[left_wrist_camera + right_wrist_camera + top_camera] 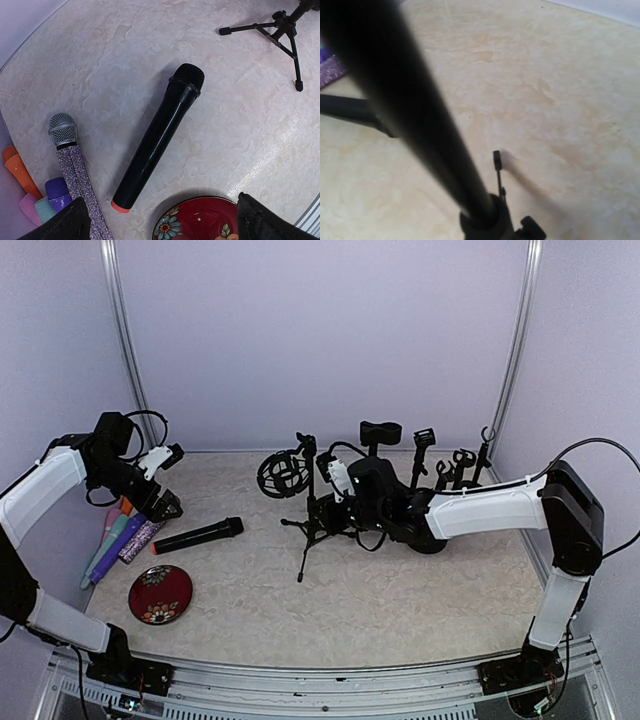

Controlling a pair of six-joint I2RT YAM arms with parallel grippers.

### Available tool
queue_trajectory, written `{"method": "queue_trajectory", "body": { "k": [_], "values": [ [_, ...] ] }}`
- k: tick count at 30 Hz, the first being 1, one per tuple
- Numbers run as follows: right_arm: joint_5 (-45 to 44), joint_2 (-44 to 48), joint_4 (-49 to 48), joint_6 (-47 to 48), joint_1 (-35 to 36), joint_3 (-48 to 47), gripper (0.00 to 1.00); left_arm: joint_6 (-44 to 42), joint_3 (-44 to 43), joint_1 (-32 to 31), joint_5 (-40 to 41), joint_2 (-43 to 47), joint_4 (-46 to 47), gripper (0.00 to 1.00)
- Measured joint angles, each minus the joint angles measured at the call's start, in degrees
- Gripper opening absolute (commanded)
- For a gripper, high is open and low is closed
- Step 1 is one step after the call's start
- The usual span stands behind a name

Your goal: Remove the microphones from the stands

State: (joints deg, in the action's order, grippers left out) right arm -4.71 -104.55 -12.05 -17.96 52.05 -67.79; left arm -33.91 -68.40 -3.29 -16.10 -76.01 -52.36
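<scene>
Marbled table (420, 590): microphone (159, 137) lies head toward stand (310, 525); left tool (165, 224) spread, right tool (326, 490) unclear.

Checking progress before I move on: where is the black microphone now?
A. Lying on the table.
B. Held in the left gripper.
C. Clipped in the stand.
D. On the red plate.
A: the black microphone lies flat on the table, apart from the stand, with the left gripper open above it.
</scene>
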Motion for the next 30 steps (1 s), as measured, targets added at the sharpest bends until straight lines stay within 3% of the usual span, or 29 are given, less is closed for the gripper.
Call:
{"method": "queue_trajectory", "body": {
  "k": [1,6,9,16,30],
  "values": [
    [-0.72,0.0,0.28,0.59,0.24,-0.11,0.19,-0.02,0.0,0.0,0.0,0.0,0.0,0.99],
    [-1.68,0.15,1.84,0.85,0.31,-0.42,0.58,0.0,0.0,0.15,0.0,0.0,0.0,0.99],
    [-0.02,0.87,2.62,-1.38,-1.05,0.09,0.66,0.0,0.0,0.22,0.0,0.0,-0.02,0.99],
    [10.38,4.68,1.36,-9.4,-7.06,1.4,0.66,0.0,-0.11,0.31,-0.09,0.0,-0.09,0.99],
    [25.83,-1.01,-1.95,-19.1,-9.35,1.03,0.46,0.04,-0.11,0.37,-0.09,0.0,-0.13,0.99]
  ]
}}
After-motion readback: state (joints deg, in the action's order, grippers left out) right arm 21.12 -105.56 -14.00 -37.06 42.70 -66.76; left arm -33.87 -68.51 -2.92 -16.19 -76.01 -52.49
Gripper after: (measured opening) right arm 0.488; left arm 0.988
